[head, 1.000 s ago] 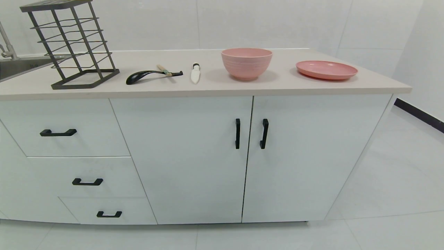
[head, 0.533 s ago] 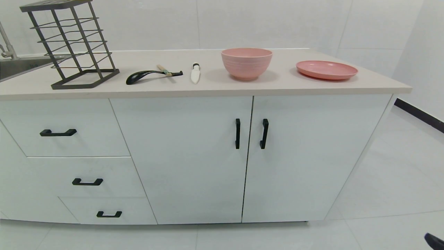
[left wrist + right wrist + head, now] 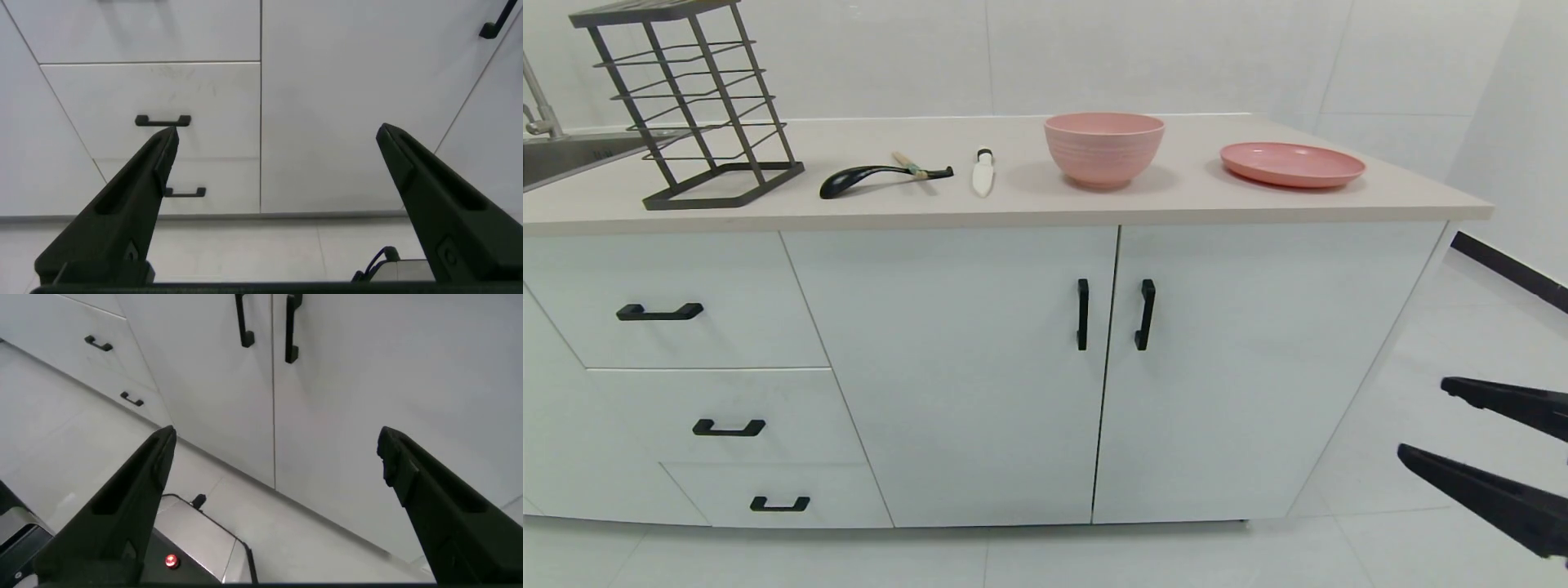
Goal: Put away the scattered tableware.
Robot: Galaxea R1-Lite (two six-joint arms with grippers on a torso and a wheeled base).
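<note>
The right end effector [image 3: 1423,416] has moved into the head view, low and to the right of the pink bowl [image 3: 1103,149]. Half a second ago only a tip showed there, and a second ago nothing. Its fingers stand wide apart with nothing between them, level with the cabinet doors [image 3: 1241,367] below the bowl. The left end effector [image 3: 278,131] is likewise spread wide and empty, facing the drawer fronts [image 3: 155,90] down and to the left of the bowl. The tableware has not moved. The bowl sits on the tabletop [image 3: 1029,211], with the pink plate [image 3: 1291,163] to its right. The white utensil [image 3: 983,174] and black spoon [image 3: 866,176] lie to its left, and the wire rack [image 3: 686,106] stands farther left. Nothing is put away yet, so the task looks barely begun; the right arm seems to be moving in sideways for a first pick, probably the plate or bowl
</note>
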